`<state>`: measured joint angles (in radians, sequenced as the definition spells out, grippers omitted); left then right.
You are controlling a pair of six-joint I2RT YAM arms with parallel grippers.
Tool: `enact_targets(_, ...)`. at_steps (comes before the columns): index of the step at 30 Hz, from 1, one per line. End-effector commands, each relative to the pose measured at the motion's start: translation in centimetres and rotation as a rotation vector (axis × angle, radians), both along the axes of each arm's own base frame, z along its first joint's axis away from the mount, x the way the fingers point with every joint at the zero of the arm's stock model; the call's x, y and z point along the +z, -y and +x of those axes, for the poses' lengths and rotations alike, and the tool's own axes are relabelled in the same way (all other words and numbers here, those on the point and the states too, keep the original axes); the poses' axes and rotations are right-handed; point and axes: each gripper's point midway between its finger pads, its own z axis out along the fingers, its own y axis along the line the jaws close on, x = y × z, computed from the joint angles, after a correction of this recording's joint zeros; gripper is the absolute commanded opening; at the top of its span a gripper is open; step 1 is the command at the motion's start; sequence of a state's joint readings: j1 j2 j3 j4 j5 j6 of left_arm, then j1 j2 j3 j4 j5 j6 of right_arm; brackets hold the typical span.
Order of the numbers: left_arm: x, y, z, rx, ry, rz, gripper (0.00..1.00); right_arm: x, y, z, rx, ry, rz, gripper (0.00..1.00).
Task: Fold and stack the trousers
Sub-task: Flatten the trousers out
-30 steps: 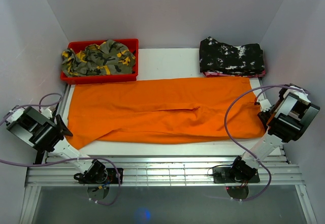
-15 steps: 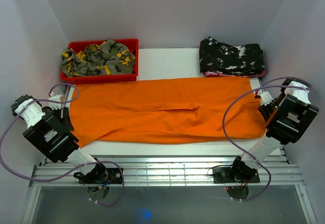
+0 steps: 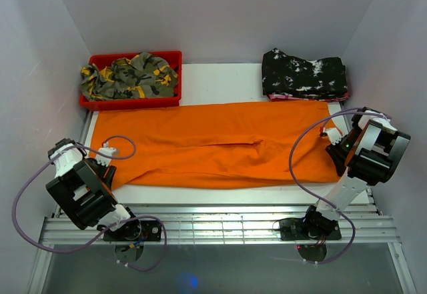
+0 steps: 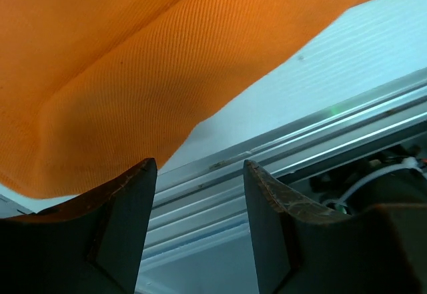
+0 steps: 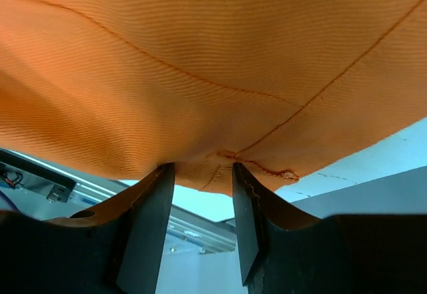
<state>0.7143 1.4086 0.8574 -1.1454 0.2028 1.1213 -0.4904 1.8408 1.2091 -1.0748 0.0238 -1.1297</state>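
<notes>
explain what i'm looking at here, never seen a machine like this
Two robot arms stand at the near edge of a table. The wide picture looks down from above; the close-ups come from a camera on each wrist. Orange trousers lie spread flat. Behind them: a red bin holding a camouflage garment, and a black speckled garment. The left pincer and the right pincer are both open at the trousers' edge, gripping nothing yet.
</notes>
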Motion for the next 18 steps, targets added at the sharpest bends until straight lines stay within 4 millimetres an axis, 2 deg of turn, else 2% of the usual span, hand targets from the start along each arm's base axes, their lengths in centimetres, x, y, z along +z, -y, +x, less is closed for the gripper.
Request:
enact_targets(1, -2.2, -3.3, -1.4, -0.050, -0.055, 0.191, 0.61, -1.7, 0.6, 0.0, -0.034, -0.018, -0.036, 0.46)
enact_targets(6, -4.4, -5.1, -3.0, -0.060, -0.124, 0.274, 0.42, -2.3, 1.7, 0.7, -0.057, -0.023, -0.085, 0.47)
enact_targets(7, -4.7, -5.4, -3.2, -0.059, -0.140, 0.273, 0.33, -2.3, 1.8, 0.8, -0.061, -0.023, -0.089, 0.47)
enact_targets(10, -4.7, -6.9, -3.1, -0.027, -0.152, 0.288, 0.20, -2.3, 2.2, 1.1, -0.060, -0.019, -0.102, 0.47)
enact_targets(11, -5.1, -7.5, -3.3, -0.035, -0.170, 0.290, 0.12, -2.2, 2.3, 1.1, -0.060, -0.017, -0.106, 0.47)
enact_targets(13, -5.0, -9.4, -3.5, -0.017, -0.174, 0.322, 0.03, -2.3, 2.3, 1.1, -0.059, -0.019, -0.106, 0.47)
enact_targets(16, -5.0, -11.8, -3.4, -0.021, -0.177, 0.354, 0.00, -2.3, 2.3, 1.1, -0.066, -0.020, -0.104, 0.47)
enact_targets(17, -4.3, -13.0, -2.6, -0.014, -0.160, 0.379, 0.00, -2.2, 2.2, 1.0, -0.066, -0.020, -0.104, 0.47)
enact_targets(18, -4.3, -13.2, -2.1, -0.006, -0.148, 0.370, 0.00, -2.2, 2.1, 1.0, -0.067, -0.016, -0.097, 0.47)
